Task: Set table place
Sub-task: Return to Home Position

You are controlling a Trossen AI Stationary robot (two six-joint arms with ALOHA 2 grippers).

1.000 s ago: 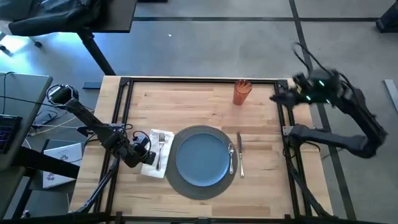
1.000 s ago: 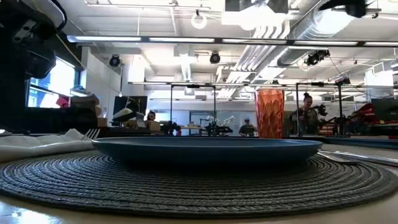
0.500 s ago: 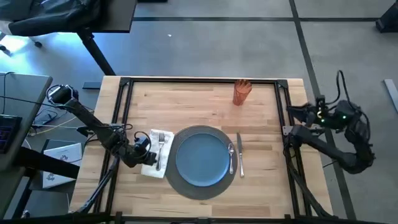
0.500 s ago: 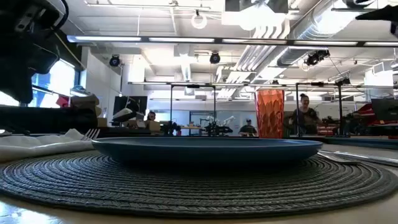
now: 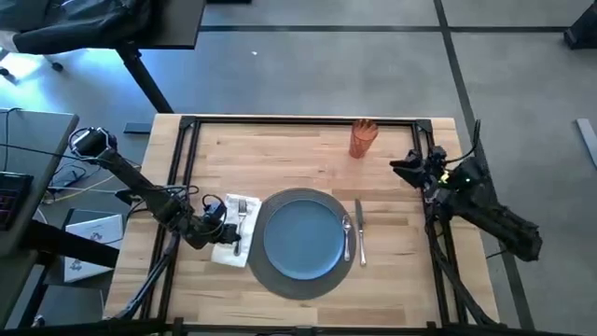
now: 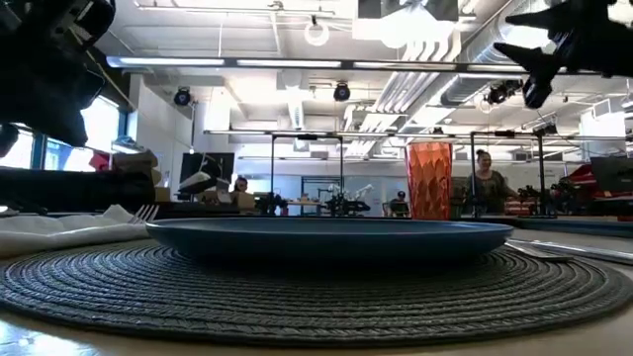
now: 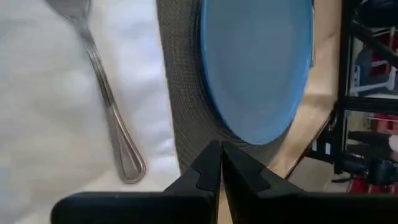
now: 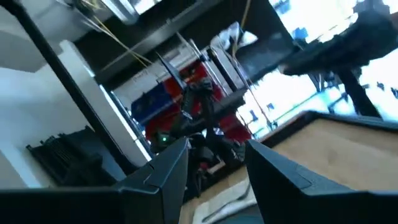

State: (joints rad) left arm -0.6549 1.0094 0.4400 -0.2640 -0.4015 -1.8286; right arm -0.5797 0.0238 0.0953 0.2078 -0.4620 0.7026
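On the table [image 5: 280,154] lies a dark woven mat [image 5: 270,271] with a blue plate [image 5: 303,233] on it. Left of the mat a silver fork [image 5: 242,219] lies on a white napkin [image 5: 244,254]. A knife [image 5: 359,229] lies right of the mat, and a spoon lies on the mat's right edge. An orange cup [image 5: 363,137] stands at the far edge. My left gripper [image 7: 221,152] is shut, low over the napkin's near end beside the mat [image 7: 180,93]. My right gripper [image 5: 401,168] is open, in the air over the table's right edge. My left gripper points its shut fingertips [image 7: 211,163] at the seam between the napkin's near edge [image 7: 158,177] and the mat. I cannot tell whether they touch either one.
A black metal frame [image 5: 298,119] runs around the tabletop. Bare wood lies between the mat and the far edge. A grey desk [image 5: 28,168] with cables and a keyboard stands off the left side. In the low view, people show in the room behind.
My right arm has folded down beside the table. Its gripper has swung from the far right corner out past the right edge, then back in over that edge, nearer than before. The place setting has not moved.
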